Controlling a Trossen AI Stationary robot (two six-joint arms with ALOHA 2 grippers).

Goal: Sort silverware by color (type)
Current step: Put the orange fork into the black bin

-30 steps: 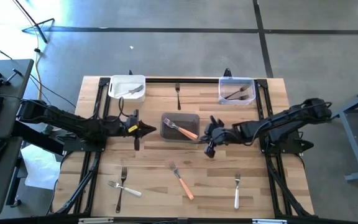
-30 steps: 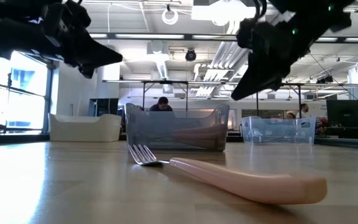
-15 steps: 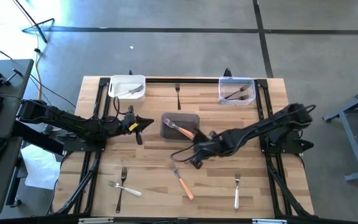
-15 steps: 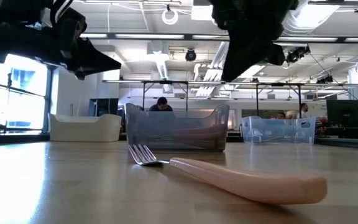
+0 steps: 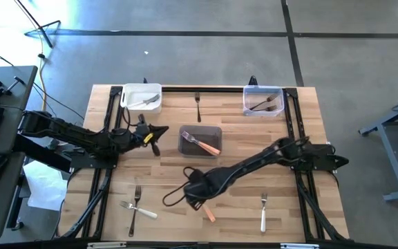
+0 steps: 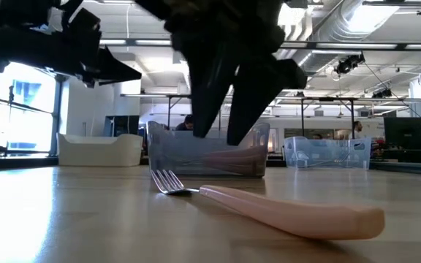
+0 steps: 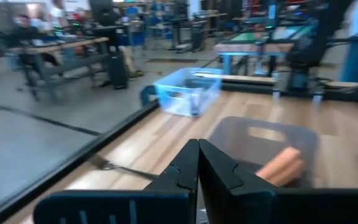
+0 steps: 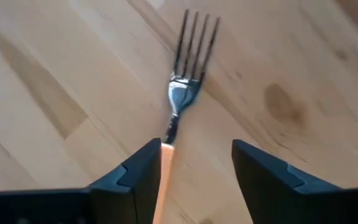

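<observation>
From above, the right gripper [image 5: 197,188] is stretched out over the near middle of the wooden table [image 5: 240,155], directly above a salmon-handled fork [image 5: 209,212] whose handle end pokes out on the near side of it. The left gripper [image 5: 159,131] hangs near the far-left part of the table, between the white tub [image 5: 141,97] and the dark tub [image 5: 200,140]. The dark tub holds another salmon fork [image 5: 202,144]. The white tub holds a white-handled fork [image 5: 148,102], and the clear tub [image 5: 262,101] at the far right holds dark forks [image 5: 264,104]. A dark-handled fork [image 5: 197,106] lies loose on the far edge between the tubs. On the near side, two crossed forks [image 5: 136,208] lie to the left and a white fork [image 5: 263,211] to the right.

From table height, the salmon fork [image 6: 269,206] lies flat in the foreground, tines pointing away to the left. The right gripper [image 6: 223,109] hangs just above it with its fingers spread — nothing between them. The left gripper [image 6: 115,71] is up at the left.

In the left wrist view, the left gripper's fingers [image 7: 199,171] are pressed together and empty, facing the dark tub [image 7: 269,142] with the salmon handle [image 7: 281,164] inside.

In the right wrist view, the right gripper's fingers [image 8: 146,171] stand apart over the fork [image 8: 184,84] — its handle runs along one finger's inner edge.
</observation>
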